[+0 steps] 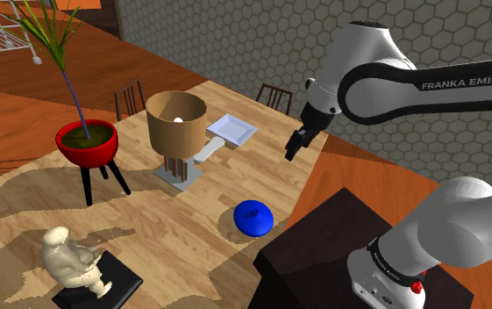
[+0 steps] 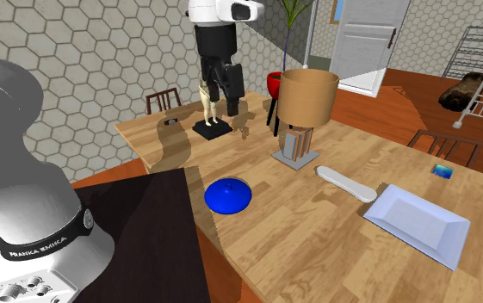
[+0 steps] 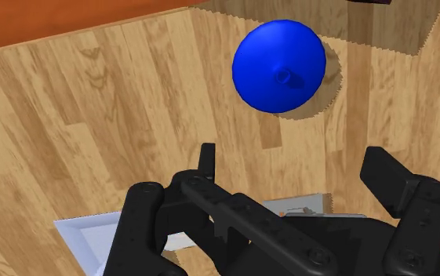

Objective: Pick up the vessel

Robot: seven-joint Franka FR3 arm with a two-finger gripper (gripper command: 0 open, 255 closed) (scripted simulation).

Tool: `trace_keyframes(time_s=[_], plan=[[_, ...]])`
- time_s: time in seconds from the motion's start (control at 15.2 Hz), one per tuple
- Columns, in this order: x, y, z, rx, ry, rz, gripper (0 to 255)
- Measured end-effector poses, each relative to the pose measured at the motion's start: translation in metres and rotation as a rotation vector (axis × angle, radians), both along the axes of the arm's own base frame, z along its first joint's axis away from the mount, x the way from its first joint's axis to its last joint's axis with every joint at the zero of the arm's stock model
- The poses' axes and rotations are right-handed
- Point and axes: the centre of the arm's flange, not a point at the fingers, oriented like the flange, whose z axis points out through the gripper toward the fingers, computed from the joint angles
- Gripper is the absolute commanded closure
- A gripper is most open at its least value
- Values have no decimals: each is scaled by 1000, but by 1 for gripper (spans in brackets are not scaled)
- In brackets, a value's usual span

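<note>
The long wooden worktop [image 1: 147, 211] carries everything here, and the white arm [image 1: 384, 79] leans over it from the dark stand [image 1: 323, 255] at its edge. The lamp [image 1: 175, 123], with its brown shade, stands about midway along the worktop. A red pot [image 1: 87, 140] on black legs, with a green plant in it, stands on the lamp's far side from the stand. A white square plate [image 1: 231, 129] lies close to the lamp, and a pale figurine [image 1: 73, 259] on a black base sits well away from it. The vessel [image 1: 253, 217], blue and dome-shaped, rests on the worktop between the lamp and the stand, near the edge. The end effector [image 1: 290, 154] hangs in the air near the lamp, well clear of the vessel, fingers spread with nothing between them.
</note>
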Motion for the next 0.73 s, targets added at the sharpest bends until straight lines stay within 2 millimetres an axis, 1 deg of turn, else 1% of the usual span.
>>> trace_keyframes(time_s=[0.13, 0.26, 0.53, 0.73], plan=[[3, 12, -29, -7, 9, 1, 0], [5, 15, -55, -14, 17, 2, 0], [8, 32, -105, -29, 32, 3, 0], [11, 39, -144, -40, 44, 4, 0]])
